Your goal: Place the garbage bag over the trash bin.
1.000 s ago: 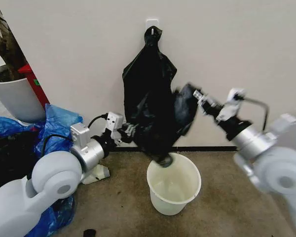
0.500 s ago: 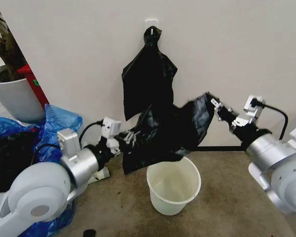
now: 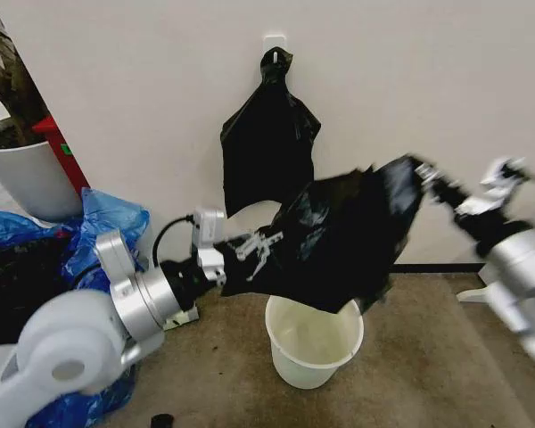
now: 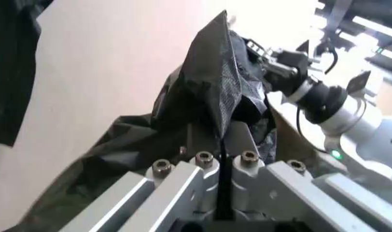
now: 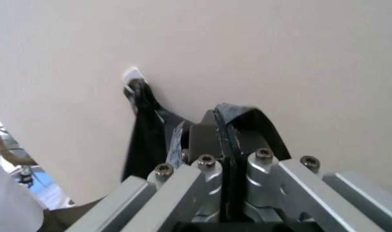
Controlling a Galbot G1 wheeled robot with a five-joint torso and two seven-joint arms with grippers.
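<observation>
A glossy black garbage bag (image 3: 339, 236) is stretched between my two grippers in the air, just above the trash bin (image 3: 314, 341), a cream-white bucket standing on the floor. My left gripper (image 3: 250, 254) is shut on the bag's left edge, up in the air. Up at the right, my right gripper (image 3: 421, 169) is shut on the bag's other edge. In the left wrist view the bag (image 4: 215, 92) is pinched in that gripper (image 4: 223, 137), with the right arm (image 4: 325, 104) beyond. The right wrist view has black film (image 5: 244, 123) clamped in the right gripper (image 5: 220, 135).
A bunch of black bags (image 3: 267, 134) hangs from a wall hook (image 3: 275, 45) behind the bin. Blue plastic bags (image 3: 102, 232) and a white plant pot (image 3: 27, 174) stand at the left. Brown floor lies open to the bin's right.
The bag has come off the hanging bunch. My right gripper has pulled its edge up and to the right, spreading it wide, while the left gripper edged right. The bag's bottom still hangs above the bin.
</observation>
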